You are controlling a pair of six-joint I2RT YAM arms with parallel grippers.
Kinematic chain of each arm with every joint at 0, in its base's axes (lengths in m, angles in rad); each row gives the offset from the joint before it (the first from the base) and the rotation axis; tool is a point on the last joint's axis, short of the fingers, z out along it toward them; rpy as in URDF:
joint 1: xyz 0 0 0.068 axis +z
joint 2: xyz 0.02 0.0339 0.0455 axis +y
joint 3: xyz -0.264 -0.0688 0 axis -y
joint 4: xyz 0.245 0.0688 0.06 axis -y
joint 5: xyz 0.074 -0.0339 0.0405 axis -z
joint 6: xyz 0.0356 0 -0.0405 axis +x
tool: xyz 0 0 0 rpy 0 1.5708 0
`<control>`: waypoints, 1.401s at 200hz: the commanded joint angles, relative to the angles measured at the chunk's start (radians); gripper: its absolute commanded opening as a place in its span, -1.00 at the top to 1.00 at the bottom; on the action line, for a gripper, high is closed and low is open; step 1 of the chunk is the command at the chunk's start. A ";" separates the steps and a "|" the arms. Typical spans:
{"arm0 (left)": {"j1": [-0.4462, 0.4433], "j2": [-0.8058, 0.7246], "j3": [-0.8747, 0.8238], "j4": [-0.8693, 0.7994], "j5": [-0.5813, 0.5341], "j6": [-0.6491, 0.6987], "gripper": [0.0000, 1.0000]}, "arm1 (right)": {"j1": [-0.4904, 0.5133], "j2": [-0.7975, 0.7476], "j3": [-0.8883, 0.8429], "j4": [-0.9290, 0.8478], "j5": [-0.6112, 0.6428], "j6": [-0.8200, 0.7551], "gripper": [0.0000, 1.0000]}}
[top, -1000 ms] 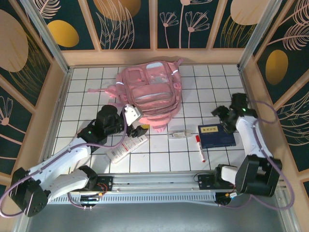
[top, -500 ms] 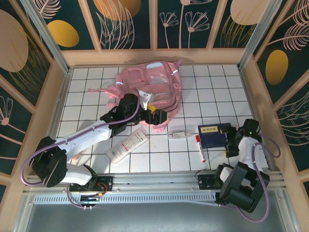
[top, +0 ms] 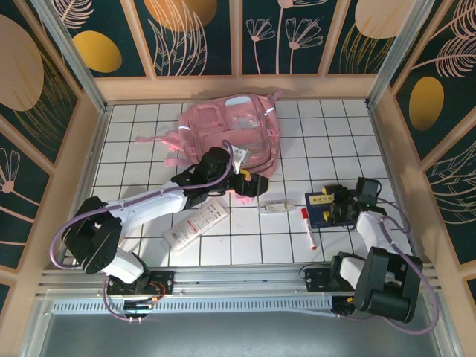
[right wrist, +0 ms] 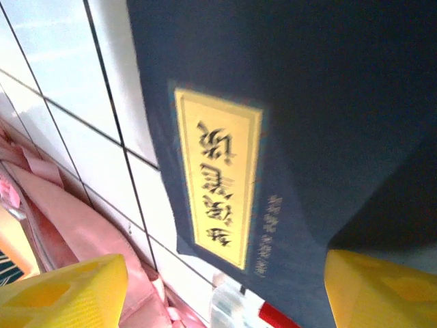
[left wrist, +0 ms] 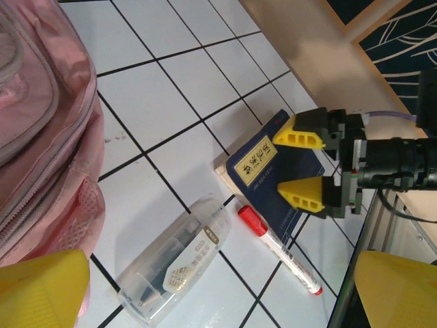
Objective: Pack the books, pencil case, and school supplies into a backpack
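Straddling the navy book [left wrist: 256,164] right now is the right tool [left wrist: 302,164]. It is low over the white-tiled desk [top: 312,141], with one yellow finger on each long side of the cover. The jaws stand well apart. In the right wrist view there is pink showing between one finger and the book's edge, so I'd call it open and holding nothing, not yet pinched shut.

Here's the relation that matters. The book's long axis runs straight out ahead of that tool, so the jaws bridge its short width toward its far end. The pale label sits between the jaws, level with the fingertips. That looks a fair line-up for a squeeze across the narrow way.

Just beyond the book's far end lie the clear pencil case [left wrist: 174,266] and the red-capped marker [left wrist: 276,246], both apart from the fingers.

Further on, and off to that tool's left, is the pink backpack [top: 223,134]. The left tool [top: 249,182] hovers at the edge of the backpack closest to it, fingers spread wide with nothing between them.

The right arm is plainly the nearer one to the book. The left sits by the bag, well apart from it. A lift would then need a carry forward and leftward across the case and marker.
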 commanded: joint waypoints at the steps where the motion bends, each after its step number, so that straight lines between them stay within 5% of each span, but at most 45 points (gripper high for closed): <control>1: -0.005 0.017 0.037 0.039 -0.001 -0.036 -0.98 | 0.064 0.043 0.022 0.114 0.031 0.115 -0.51; 26: -0.008 0.047 0.079 0.021 0.026 0.001 -0.98 | 0.049 0.010 0.115 -0.114 0.143 0.042 -0.68; 65: -0.035 0.211 0.268 -0.058 0.071 0.149 -0.97 | -0.216 -0.147 0.076 -0.298 0.160 -0.104 -0.73; 82: -0.056 0.292 0.368 -0.102 0.060 0.196 -0.95 | -0.227 -0.163 0.079 -0.364 0.230 -0.162 -0.75; 161: -0.109 0.605 0.638 -0.050 0.082 0.255 -0.83 | -0.231 -0.161 -0.149 0.071 0.031 -0.232 -0.71; 253: -0.130 0.840 0.930 -0.173 -0.001 0.190 -0.55 | -0.211 0.011 -0.035 0.218 -0.105 -0.422 0.10; 280: -0.130 0.897 1.013 -0.236 -0.028 0.197 -0.54 | -0.192 0.038 0.009 0.196 -0.088 -0.469 0.17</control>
